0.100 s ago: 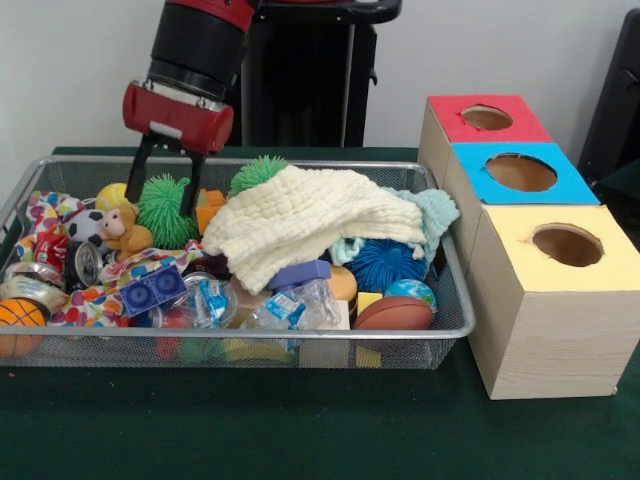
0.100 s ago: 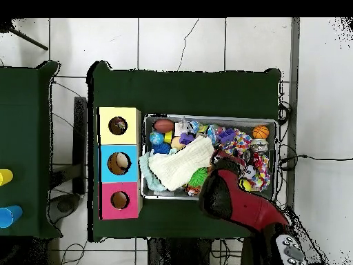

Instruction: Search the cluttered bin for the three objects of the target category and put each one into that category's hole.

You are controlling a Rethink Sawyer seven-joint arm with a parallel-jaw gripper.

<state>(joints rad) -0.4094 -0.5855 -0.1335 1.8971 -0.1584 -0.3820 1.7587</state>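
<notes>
The claw (image 1: pixel 168 172), fingers spread wide, straddles the green spiky ball (image 1: pixel 165 211) near the bin's (image 1: pixel 250 340) far edge; lower squarely, then close gently.

No text or labels can be read (packets too blurred).
</notes>
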